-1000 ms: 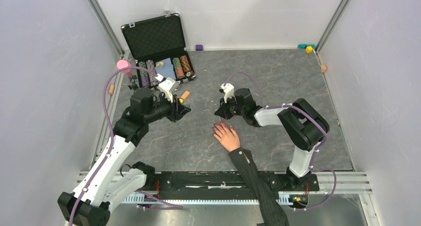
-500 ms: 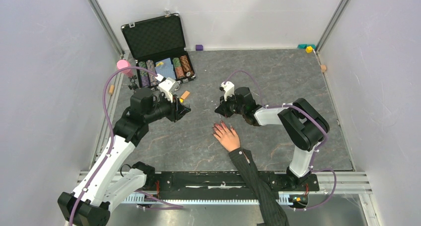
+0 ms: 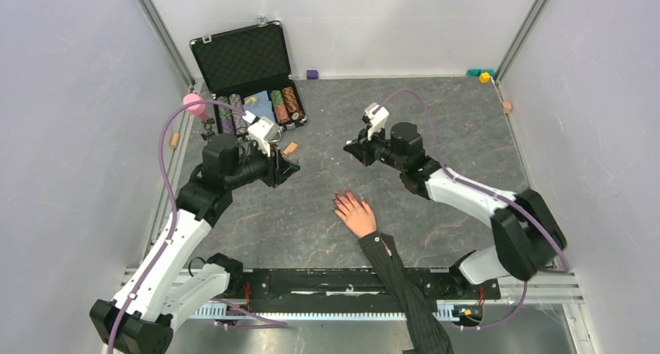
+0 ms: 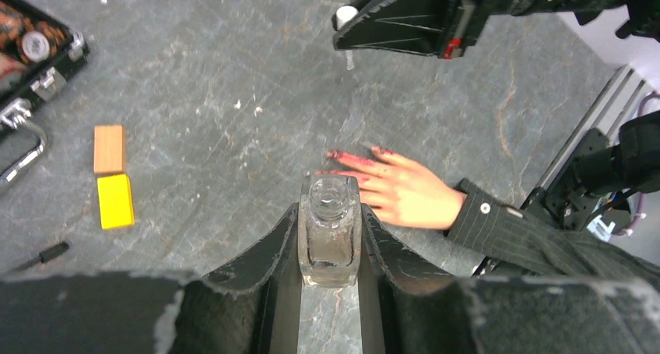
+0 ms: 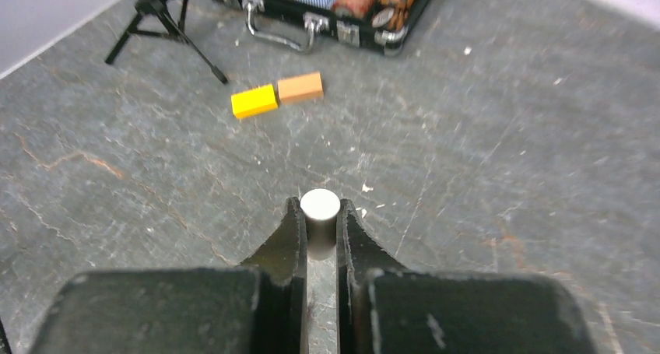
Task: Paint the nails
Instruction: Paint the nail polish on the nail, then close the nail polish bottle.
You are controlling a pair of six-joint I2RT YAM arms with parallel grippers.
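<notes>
Nails (image 4: 333, 154) lie uncovered: right end effector (image 3: 351, 148), clamping white cap (image 5: 320, 204), drew back; left end effector (image 4: 330, 214) clamps bottle (image 4: 330, 249).

Built as a matching pair: left arm (image 3: 165, 253) and right arm (image 3: 461, 192), smooth white shells between chunky black joint housings. Strung with a purple cable (image 3: 165, 148) looping off each, pinned down by small white ties. Topped at each wrist with a boxy white camera (image 3: 262, 130). Tipped with matte black fingers (image 4: 257, 268), flat-faced and tapering, triangular webbing moulded into the outer sides, edges scuffed pale grey. Bolted onto a black base plate (image 3: 335, 280) backed by a silver slotted rail (image 3: 327, 313).
</notes>
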